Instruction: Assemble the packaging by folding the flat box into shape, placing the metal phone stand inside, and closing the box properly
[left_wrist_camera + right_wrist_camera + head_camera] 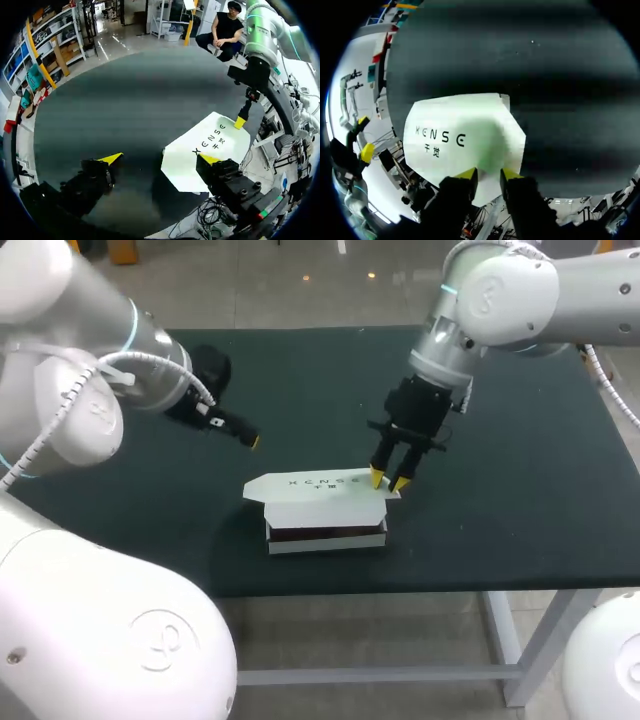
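The white box (325, 525) stands in the middle of the dark table, its printed lid (318, 488) lying over the top with a dark gap showing under it along the front. My right gripper (388, 481) comes down on the lid's right end, fingers narrowly apart with both yellow tips on the lid's top (465, 137) and nothing between them (489, 175). Wide open and empty, my left gripper (160, 159) hangs well above the table behind and to the left of the box (207, 150). The phone stand is not in view.
The dark green table mat (520, 480) has bare room to the right and behind the box. The table's front edge (400, 588) runs close in front of the box. My left arm (130, 360) stretches across the back left.
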Controlling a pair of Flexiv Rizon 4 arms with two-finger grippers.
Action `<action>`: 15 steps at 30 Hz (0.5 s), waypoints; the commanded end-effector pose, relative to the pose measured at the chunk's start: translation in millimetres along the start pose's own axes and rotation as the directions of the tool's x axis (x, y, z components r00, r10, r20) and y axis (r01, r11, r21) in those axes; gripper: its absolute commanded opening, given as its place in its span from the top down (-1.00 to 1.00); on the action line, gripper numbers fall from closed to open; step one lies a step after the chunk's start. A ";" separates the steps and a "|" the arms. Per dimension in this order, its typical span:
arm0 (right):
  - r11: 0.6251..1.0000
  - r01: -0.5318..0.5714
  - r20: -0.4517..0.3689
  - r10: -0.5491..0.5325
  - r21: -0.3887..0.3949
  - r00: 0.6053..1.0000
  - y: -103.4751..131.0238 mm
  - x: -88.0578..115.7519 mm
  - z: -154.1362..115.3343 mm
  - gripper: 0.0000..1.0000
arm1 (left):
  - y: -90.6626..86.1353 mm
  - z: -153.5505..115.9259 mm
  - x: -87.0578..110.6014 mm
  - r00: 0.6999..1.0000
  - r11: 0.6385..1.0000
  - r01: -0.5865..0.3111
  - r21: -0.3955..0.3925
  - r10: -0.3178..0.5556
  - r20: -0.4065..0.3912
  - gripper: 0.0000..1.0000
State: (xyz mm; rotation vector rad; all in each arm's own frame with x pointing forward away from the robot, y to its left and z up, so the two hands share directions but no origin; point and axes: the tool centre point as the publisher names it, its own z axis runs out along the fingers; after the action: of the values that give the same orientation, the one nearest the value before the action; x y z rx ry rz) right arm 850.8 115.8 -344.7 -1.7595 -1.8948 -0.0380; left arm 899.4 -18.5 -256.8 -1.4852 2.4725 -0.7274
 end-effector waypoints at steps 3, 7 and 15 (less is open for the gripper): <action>1.000 -0.002 0.003 0.002 -0.003 1.000 -1.0 0.8 1.2 0.33 | -9.4 7.4 3.6 0.908 0.821 0.414 -0.394 -0.406 0.106 -1.00; 1.000 -0.003 0.005 0.003 -0.004 1.000 -1.2 1.2 1.4 0.33 | -4.5 9.5 7.7 0.897 0.793 0.423 -0.438 -0.436 0.076 -1.00; 1.000 -0.002 0.003 0.003 -0.008 1.000 -1.7 1.8 0.9 0.32 | -0.7 9.2 9.1 0.884 0.790 0.460 -0.406 -0.452 0.121 -1.00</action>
State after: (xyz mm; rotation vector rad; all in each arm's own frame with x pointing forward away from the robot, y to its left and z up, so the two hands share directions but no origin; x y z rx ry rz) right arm 850.7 117.1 -344.5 -1.7651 -1.8954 -0.0395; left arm 894.5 -26.6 -267.0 -2.1929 2.3005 -0.5313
